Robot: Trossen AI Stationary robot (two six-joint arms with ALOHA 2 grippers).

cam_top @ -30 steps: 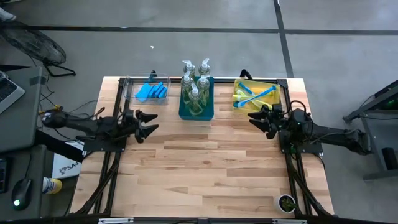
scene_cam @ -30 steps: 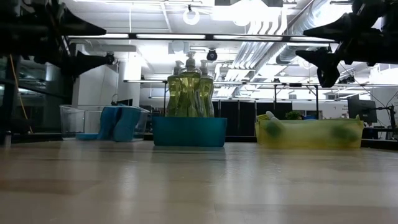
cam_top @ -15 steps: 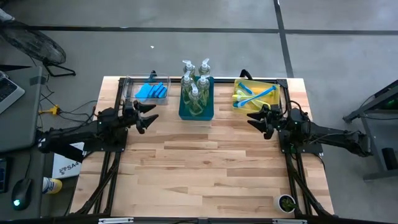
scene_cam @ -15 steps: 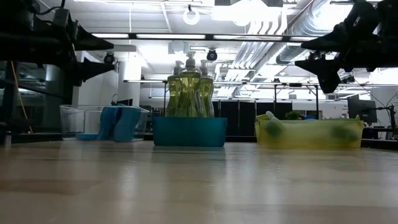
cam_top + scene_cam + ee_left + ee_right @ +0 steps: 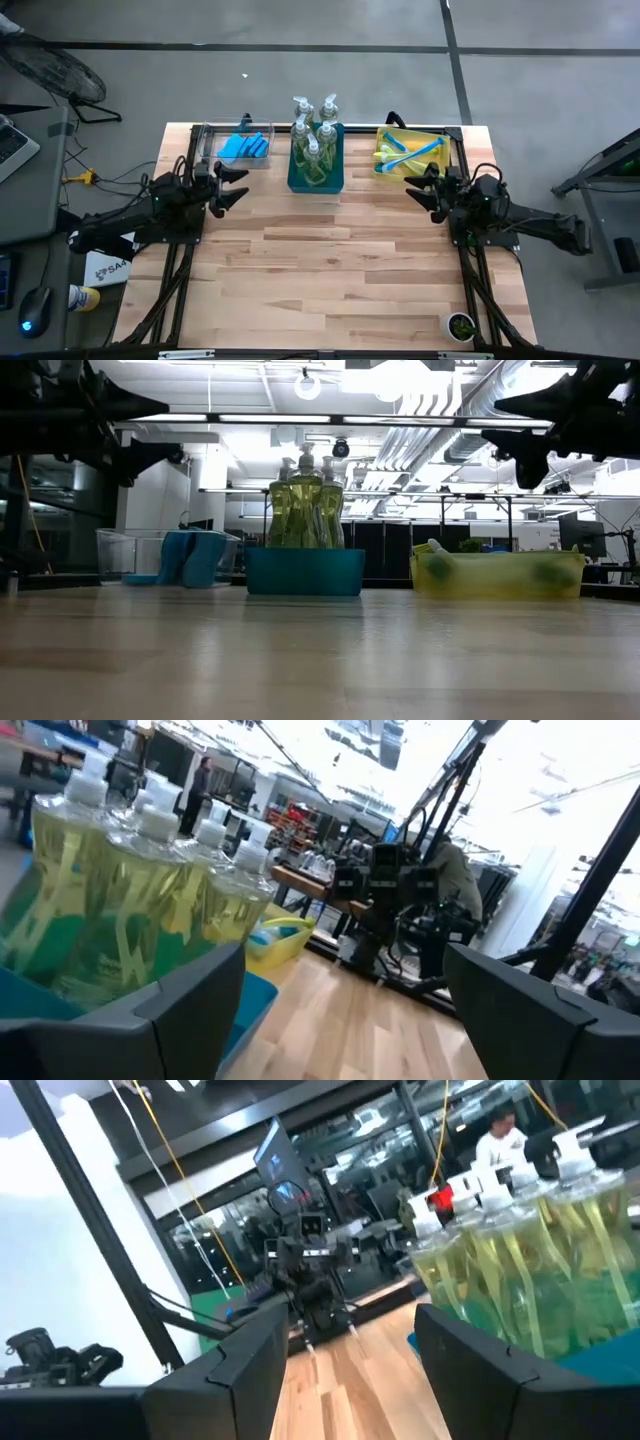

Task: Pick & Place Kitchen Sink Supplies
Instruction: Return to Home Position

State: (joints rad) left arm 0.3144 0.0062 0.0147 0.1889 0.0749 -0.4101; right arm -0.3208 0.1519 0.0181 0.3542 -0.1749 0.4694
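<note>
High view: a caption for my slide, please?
Soap bottles in teal bin, sponges in clear bin, brushes in yellow bin; left gripper and right gripper open, empty.

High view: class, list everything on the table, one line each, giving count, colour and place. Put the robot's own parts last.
Table: one, pale wood, fills the middle of the view.
Clear bin: one, far edge, on the left arm's side.
Sponges: several, blue, in the clear bin; exact count unclear.
Teal bin: one, far edge, middle.
Soap bottles: five pump tops show, yellow-green, upright in the teal bin.
Yellow bin: one, far edge, on the right arm's side.
Dish brushes: several, blue and lime-green, lying in the yellow bin.
Left gripper: dark, open, beside the clear bin.
Right gripper: dark, open, beside the yellow bin.
</note>
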